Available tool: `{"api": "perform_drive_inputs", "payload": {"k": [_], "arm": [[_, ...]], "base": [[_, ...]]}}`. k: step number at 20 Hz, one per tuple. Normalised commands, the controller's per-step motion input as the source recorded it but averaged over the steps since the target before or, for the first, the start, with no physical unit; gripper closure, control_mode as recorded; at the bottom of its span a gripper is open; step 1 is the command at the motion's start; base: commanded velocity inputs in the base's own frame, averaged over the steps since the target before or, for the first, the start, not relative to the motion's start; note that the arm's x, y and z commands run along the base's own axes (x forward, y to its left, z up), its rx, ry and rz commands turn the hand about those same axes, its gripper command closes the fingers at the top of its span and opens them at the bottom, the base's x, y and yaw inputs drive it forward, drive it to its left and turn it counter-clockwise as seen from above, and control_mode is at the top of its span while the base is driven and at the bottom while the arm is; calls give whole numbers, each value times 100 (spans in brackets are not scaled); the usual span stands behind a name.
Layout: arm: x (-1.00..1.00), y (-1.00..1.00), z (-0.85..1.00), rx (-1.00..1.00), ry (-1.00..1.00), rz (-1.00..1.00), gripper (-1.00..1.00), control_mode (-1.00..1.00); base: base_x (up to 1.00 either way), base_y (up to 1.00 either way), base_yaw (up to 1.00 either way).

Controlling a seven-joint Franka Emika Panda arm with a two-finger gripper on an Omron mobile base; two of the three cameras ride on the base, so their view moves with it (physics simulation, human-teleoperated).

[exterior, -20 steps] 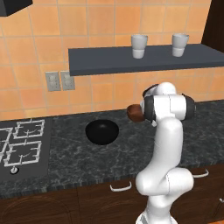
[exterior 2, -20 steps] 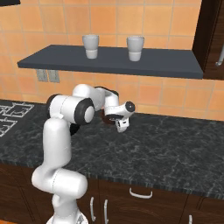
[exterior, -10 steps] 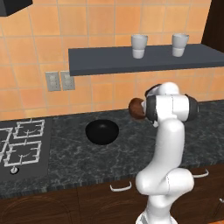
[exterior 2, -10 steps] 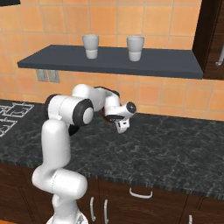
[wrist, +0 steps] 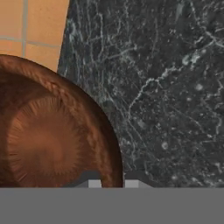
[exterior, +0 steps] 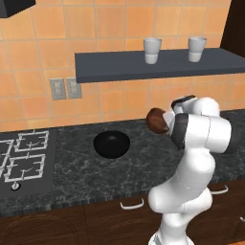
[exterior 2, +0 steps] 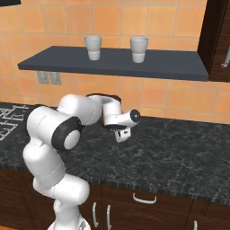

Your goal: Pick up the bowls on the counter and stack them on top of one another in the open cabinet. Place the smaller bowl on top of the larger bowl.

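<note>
The small reddish-brown bowl [exterior: 155, 120] hangs in the air above the dark speckled counter [exterior: 72, 177], with my gripper [exterior: 164, 121] shut on its rim. In the hand view the brown bowl [wrist: 48, 140] lies to the left, and its rim passes between my gripper [wrist: 113, 183] tips, with the counter [wrist: 175, 87] below. The wide glossy black bowl [exterior: 111, 144] rests on the counter to the left of the held bowl, apart from it. The slate-grey shelf [exterior: 158, 64] runs above against the orange tiles. My hand [exterior 2: 121, 128] hovers over the counter [exterior 2: 179, 157], under the shelf [exterior 2: 117, 63].
Two white cups [exterior: 152, 50] [exterior: 196, 49] stand near the shelf's middle; the cups [exterior 2: 93, 47] [exterior 2: 139, 49] leave bare board at both ends. A stove [exterior: 21, 160] lies at the counter's left. Wall sockets [exterior: 65, 88] sit under the shelf's left end.
The hand with the brown bowl has drifted slightly to the right and up in the left base view. The black bowl has not moved.
</note>
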Motion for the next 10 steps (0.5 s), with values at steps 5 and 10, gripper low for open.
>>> {"api": "perform_drive_inputs", "payload": {"k": [5,10], "arm": [[-60,52,95,0,0,15,100,-100],[-64,69,26,-8,0,23,100,-100]], "base": [[0,0,0],[0,0,0]]}}
